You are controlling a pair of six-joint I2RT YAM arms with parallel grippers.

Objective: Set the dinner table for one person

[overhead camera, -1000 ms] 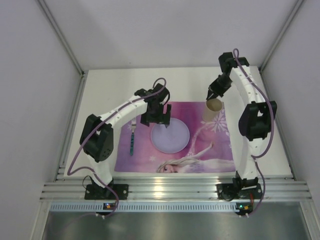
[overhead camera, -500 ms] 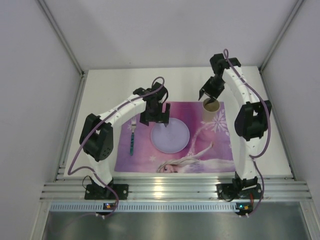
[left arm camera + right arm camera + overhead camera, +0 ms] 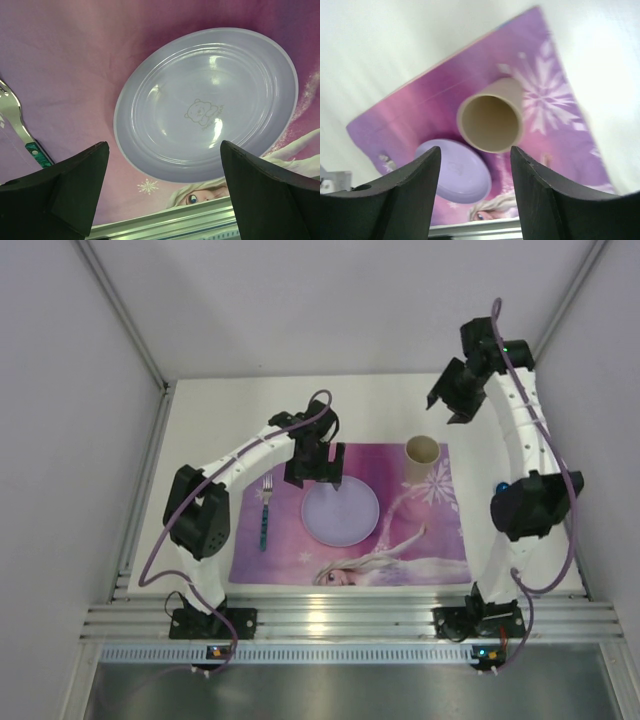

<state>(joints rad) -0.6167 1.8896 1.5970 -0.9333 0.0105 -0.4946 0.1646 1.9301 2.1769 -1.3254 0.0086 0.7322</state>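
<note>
Cup standing, both grippers empty.
Right gripper [image 3: 450,405], fingers apart, hangs upper right above the cup [image 3: 422,451]. Left gripper [image 3: 322,472], spread wide, hovers over the plate [image 3: 340,512], centre of the table [image 3: 215,430]. A low swing could topple that cup.

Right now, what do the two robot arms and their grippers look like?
Both the left arm and the right arm have white links with bulky black joint housings. A thin purple cable runs loosely along each. The fingers are matte black, broad and wedge-shaped.
</note>
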